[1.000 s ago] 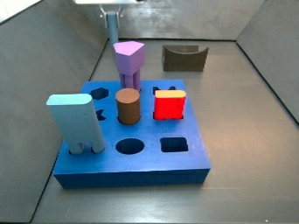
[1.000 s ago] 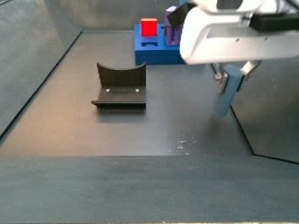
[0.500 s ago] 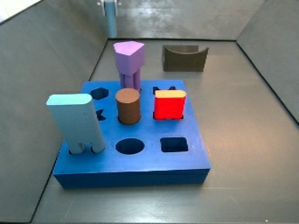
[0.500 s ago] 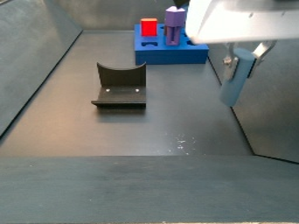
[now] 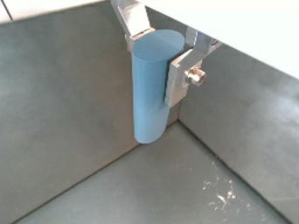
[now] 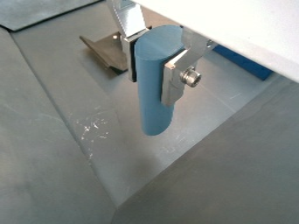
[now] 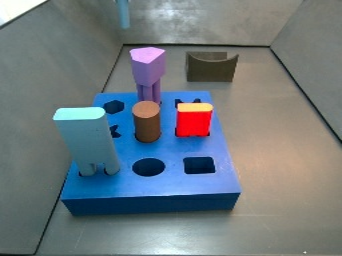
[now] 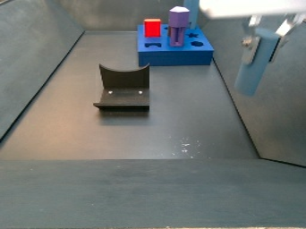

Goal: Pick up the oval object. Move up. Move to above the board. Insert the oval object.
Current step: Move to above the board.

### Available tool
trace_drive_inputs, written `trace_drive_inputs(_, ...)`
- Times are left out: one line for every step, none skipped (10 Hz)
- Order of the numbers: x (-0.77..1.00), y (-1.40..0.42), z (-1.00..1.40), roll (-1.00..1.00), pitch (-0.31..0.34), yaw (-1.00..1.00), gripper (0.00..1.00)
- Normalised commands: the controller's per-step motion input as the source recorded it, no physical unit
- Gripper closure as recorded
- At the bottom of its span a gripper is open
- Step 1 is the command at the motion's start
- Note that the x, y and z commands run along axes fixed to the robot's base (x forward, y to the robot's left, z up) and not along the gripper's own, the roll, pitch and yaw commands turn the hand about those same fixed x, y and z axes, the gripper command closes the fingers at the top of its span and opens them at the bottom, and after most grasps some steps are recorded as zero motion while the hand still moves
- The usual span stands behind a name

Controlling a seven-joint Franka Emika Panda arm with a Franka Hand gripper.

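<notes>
In both wrist views the gripper [image 5: 162, 54] is clamped on the oval object [image 5: 153, 87], a smooth pale-blue column that hangs lengthwise between the two silver fingers [image 5: 184, 72]; one plate with a screw head presses its side, the opposite plate shows at its upper end, and its rounded lower end is clear of the grey floor, in front of a wall corner. In a wrist view the gripper [image 6: 158, 45] holds the same oval object [image 6: 156, 79], with the dark fixture [image 6: 107, 48] on the floor behind it and a strip of the board [image 6: 246, 61] showing past the finger [image 6: 183, 75]. In a side view only the lower tip of the oval object [image 7: 123, 12] shows at the upper edge, well above the floor and behind the board [image 7: 155, 190]; the gripper itself is out of that picture. On the board stand a purple pentagonal column [image 7: 147, 72], a brown cylinder [image 7: 146, 122], a red block [image 7: 195, 119] and a light-blue legged block [image 7: 83, 140], and the fixture [image 7: 210, 66] sits behind it near the back wall. In a side view the gripper [image 8: 263, 36] is at the upper right edge, the oval object [image 8: 252, 70] hanging from it beside the right wall, lifted clear of the floor and well apart from the board [image 8: 176, 52] at the far end; the fixture [image 8: 122, 88] stands mid-floor. No writing or label can be read anywhere.
</notes>
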Motion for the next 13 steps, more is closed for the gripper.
trace_drive_inputs(-0.09,0.05,1.00,0.13,0.052,0.03,1.00)
trace_drive_inputs(-0.09,0.04,1.00,0.12,0.051,0.03,1.00)
trace_drive_inputs(-0.08,0.04,1.00,0.11,0.052,0.03,1.00)
trace_drive_inputs(-0.08,0.04,1.00,0.11,0.050,0.03,1.00)
trace_drive_inputs(-0.07,0.03,1.00,0.11,0.051,0.03,1.00)
trace_drive_inputs(-0.06,0.02,1.00,0.11,0.050,0.03,1.00)
trace_drive_inputs(-0.05,0.00,0.85,0.11,0.051,0.03,1.00)
trace_drive_inputs(-0.03,0.00,0.65,0.10,0.057,0.03,1.00)
trace_drive_inputs(-0.02,0.00,0.55,0.10,0.061,0.03,1.00)
trace_drive_inputs(-0.01,-0.01,0.34,0.10,0.066,0.03,1.00)
trace_drive_inputs(-0.01,-0.01,0.18,0.09,0.066,0.03,1.00)
trace_drive_inputs(0.35,-1.00,0.13,-0.20,0.120,-0.68,1.00)
trace_drive_inputs(0.35,-1.00,0.13,-0.20,0.118,-0.67,1.00)
